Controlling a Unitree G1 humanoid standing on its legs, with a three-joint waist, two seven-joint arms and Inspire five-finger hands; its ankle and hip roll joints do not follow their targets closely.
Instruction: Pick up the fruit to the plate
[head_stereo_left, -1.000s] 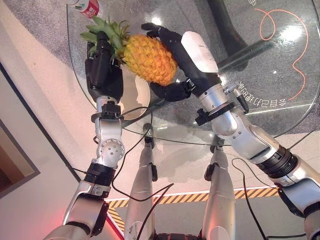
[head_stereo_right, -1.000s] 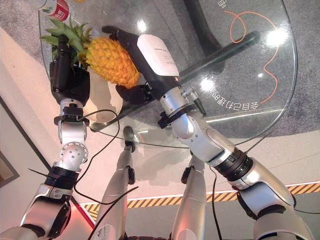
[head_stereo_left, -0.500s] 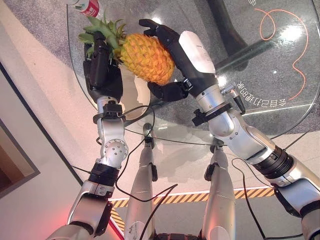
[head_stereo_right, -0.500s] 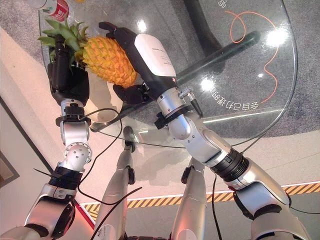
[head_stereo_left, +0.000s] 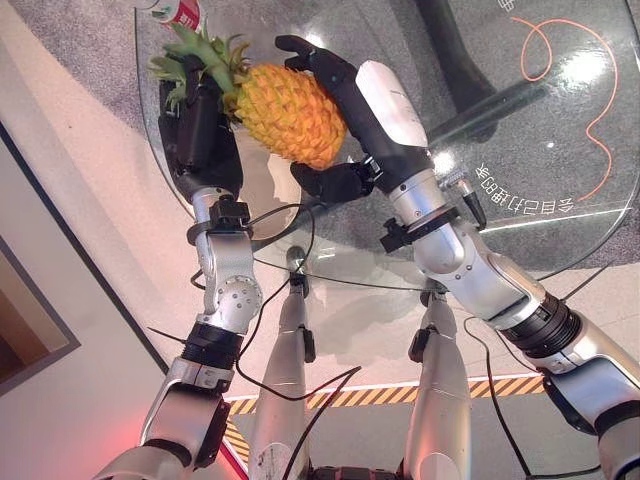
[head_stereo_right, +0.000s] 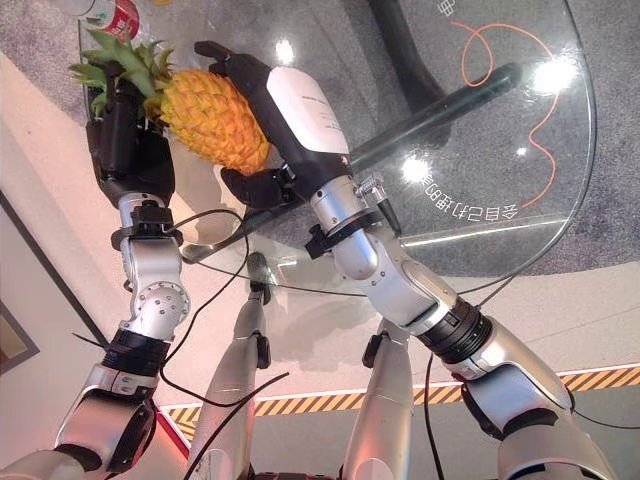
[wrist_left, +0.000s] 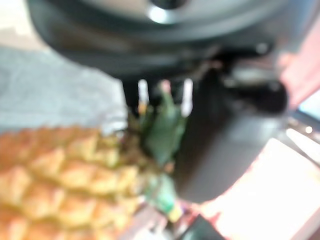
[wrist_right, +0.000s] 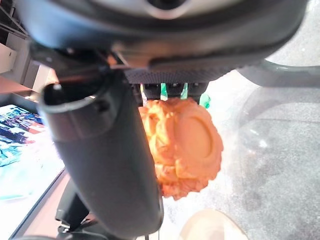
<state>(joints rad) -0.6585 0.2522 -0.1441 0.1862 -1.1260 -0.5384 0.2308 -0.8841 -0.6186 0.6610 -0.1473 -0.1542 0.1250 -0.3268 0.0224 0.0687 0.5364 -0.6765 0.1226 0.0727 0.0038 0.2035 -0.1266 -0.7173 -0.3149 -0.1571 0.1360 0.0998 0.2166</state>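
I hold the pineapple (head_stereo_left: 288, 113) between both hands above the glass table (head_stereo_left: 560, 170). Its long axis runs across my front: the leafy crown (head_stereo_left: 195, 52) points to my left, the base to my right and toward me. My right hand (head_stereo_left: 345, 110) wraps the body, fingers curled over the far side and thumb under the base, but it is loosening around the fruit. My left hand (head_stereo_left: 195, 125) stands at the crown end, fingers upright among the leaves; they grip the leaves. Judgement: the left hand carries most of the weight. I cannot make out a plate for certain, so the direction of transfer is undetermined.
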